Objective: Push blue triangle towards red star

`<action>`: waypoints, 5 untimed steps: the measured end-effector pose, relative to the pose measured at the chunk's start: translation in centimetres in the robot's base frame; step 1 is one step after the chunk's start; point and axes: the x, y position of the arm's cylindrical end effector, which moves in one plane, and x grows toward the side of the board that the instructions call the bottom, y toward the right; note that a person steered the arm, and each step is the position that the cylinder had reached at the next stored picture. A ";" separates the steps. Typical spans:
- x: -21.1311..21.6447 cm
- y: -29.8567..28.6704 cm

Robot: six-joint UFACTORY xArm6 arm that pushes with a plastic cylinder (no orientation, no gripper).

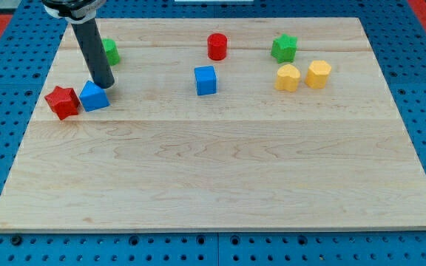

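Note:
The blue triangle point(94, 97) lies at the view's left on the wooden board point(220, 170). The red star point(62, 101) sits just to its left, and the two touch or nearly touch. My tip point(104, 84) stands at the upper right edge of the blue triangle, touching it or very close. The dark rod rises from there toward the view's top left.
A green block point(110, 51) is partly hidden behind the rod. A blue cube point(206, 80) sits mid-board, a red cylinder point(217, 46) above it. A green star point(285, 48), a yellow heart point(288, 77) and a yellow hexagon point(318, 74) are at the upper right.

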 end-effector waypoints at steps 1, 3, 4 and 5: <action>0.0 0.0; 0.8 1.9; 0.7 4.7; -1.2 6.8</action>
